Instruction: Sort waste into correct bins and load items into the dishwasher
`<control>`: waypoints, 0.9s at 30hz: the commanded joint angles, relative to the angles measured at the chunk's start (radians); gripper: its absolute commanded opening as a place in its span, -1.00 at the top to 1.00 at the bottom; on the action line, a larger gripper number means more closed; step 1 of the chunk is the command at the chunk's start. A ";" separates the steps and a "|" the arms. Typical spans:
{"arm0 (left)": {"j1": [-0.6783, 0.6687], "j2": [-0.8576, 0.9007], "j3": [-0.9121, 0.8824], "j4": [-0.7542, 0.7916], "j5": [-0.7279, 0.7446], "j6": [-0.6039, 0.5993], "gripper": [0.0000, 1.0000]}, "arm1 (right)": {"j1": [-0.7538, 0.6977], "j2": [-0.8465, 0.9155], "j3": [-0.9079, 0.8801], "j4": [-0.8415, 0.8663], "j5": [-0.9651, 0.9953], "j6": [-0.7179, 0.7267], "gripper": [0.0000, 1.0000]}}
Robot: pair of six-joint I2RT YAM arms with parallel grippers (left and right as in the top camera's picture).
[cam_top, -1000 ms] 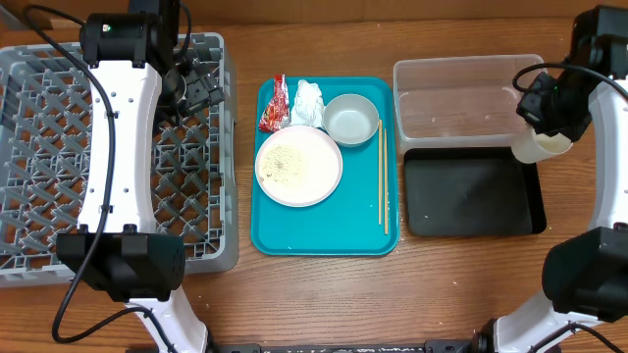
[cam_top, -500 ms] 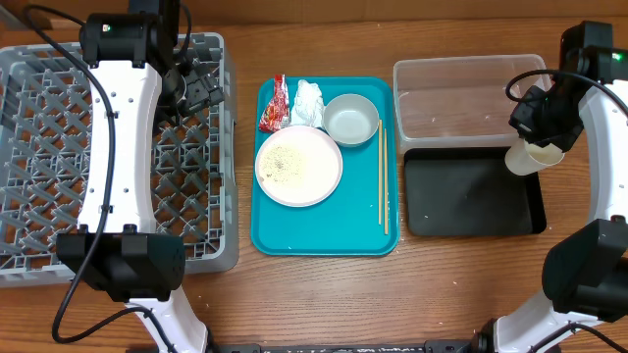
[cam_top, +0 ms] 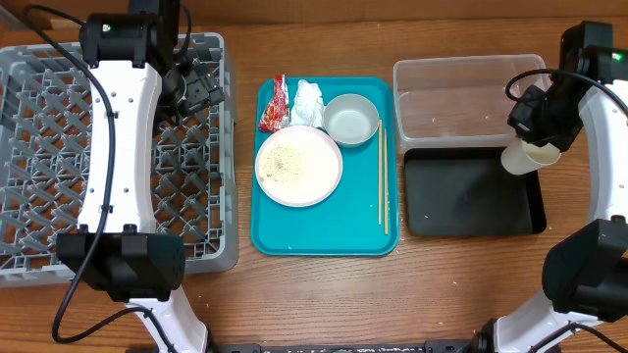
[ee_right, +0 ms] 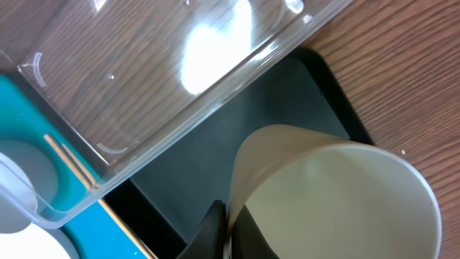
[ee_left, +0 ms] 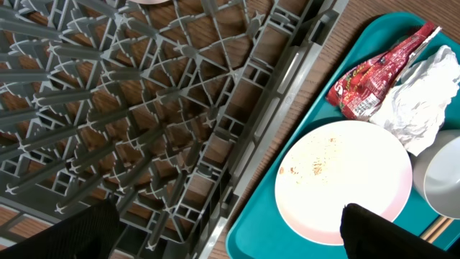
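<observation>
No text, brand, number or sign can be read; only blurred pale printing is seen on the crinkled red snack wrapper (ee_left: 377, 75) at the far left corner of the teal tray (cam_top: 324, 226).

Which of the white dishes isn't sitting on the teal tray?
The small cup: the right gripper holds it by the rim above a corner of the black tray. The plate and bowl both rest on the teal tray.

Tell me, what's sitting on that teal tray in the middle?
On the teal tray: a red wrapper, a crumpled white tissue, a small bowl, a plate speckled with food grains, and chopsticks along its right edge. Whatever lies beneath the plate and bowl is covered.
</observation>
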 commanded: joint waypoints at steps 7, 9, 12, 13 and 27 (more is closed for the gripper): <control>0.012 0.005 0.000 0.002 -0.016 -0.013 -1.00 | 0.006 -0.003 -0.001 0.008 -0.098 0.008 0.92; 0.012 0.005 0.000 0.002 -0.016 -0.013 -1.00 | 0.006 -0.003 -0.001 0.010 -0.109 0.008 0.92; 0.012 0.005 0.000 0.002 -0.016 -0.013 -1.00 | 0.006 -0.003 -0.001 0.011 -0.132 0.007 0.93; 0.012 0.005 0.000 0.002 -0.016 -0.013 -0.99 | 0.006 -0.003 -0.001 0.011 -0.140 0.006 0.92; 0.012 0.005 0.000 0.002 -0.016 -0.013 -1.00 | 0.013 -0.003 -0.001 0.010 -0.388 -0.107 0.92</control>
